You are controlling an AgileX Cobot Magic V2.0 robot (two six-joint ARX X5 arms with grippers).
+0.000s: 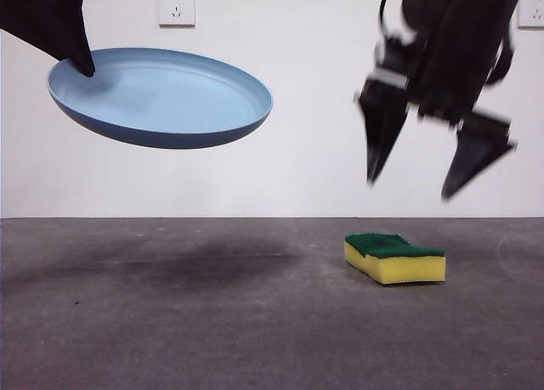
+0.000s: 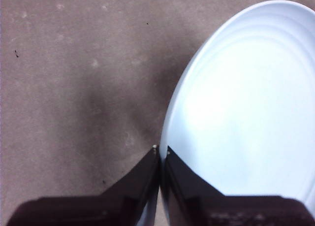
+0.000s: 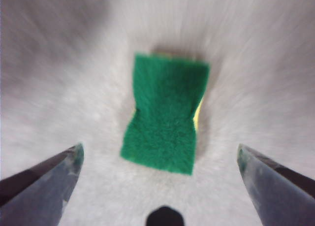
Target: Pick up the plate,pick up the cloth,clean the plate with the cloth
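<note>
plate (image 1: 161, 97) held aloft; right claw (image 1: 408, 182) above sponge (image 1: 395, 257).

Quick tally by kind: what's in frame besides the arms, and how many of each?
Plates: 1, the light blue plate, held in the air by the left gripper at its rim.
Sponges: 1, the yellow and green sponge, on the table under the open right gripper.
Wall sockets: 2, wall socket and a second one at the edge.
Total: 4
</note>
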